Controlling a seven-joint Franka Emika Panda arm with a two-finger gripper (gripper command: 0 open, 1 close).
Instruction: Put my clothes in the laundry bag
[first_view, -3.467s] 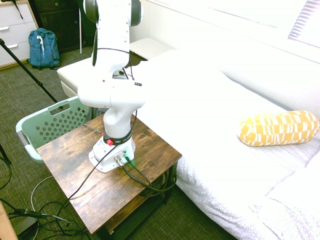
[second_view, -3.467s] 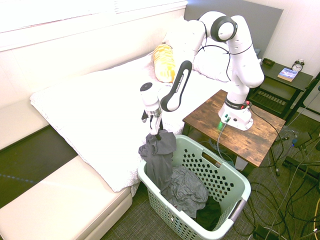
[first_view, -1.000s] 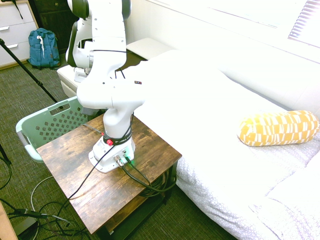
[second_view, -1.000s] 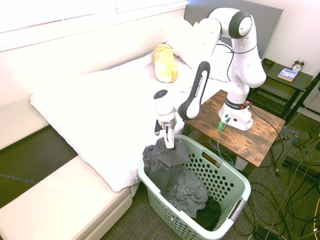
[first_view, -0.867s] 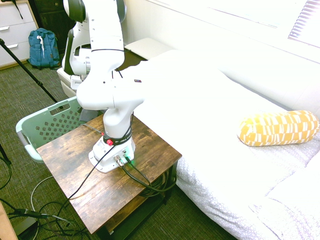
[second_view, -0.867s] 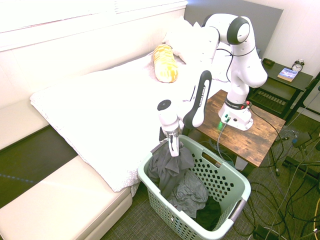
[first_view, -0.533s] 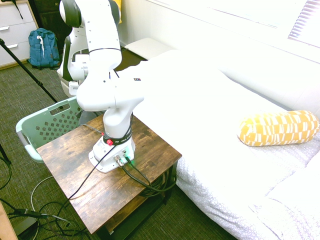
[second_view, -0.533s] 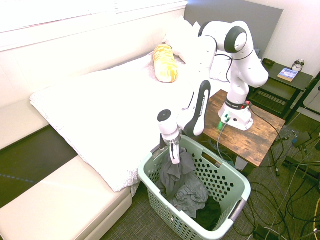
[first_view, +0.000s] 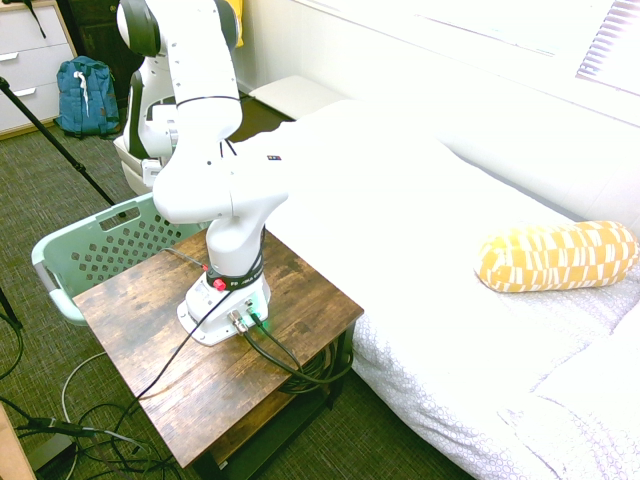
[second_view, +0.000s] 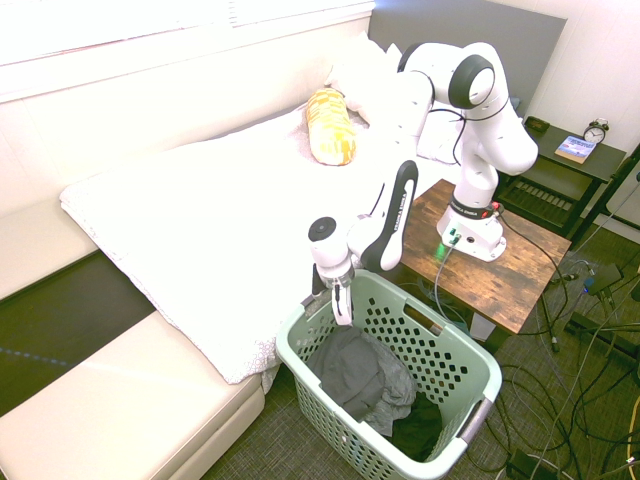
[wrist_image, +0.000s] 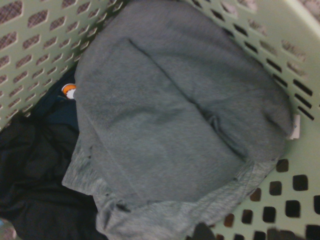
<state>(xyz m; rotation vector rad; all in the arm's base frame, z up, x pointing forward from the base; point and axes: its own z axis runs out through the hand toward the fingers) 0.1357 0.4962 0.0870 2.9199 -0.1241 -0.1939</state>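
One basket (first_view: 90, 250) shows in the first outside view, behind the arm, its contents hidden. In the second outside view, the gripper (second_view: 339, 297) hangs just above the basket's (second_view: 480, 385) far rim, fingers spread and empty; the grey clothes (second_view: 352, 370) lie crumpled inside, directly below it. In the wrist view, the clothes (wrist_image: 170, 125) fill the basket (wrist_image: 280, 50) over darker laundry (wrist_image: 35, 180).
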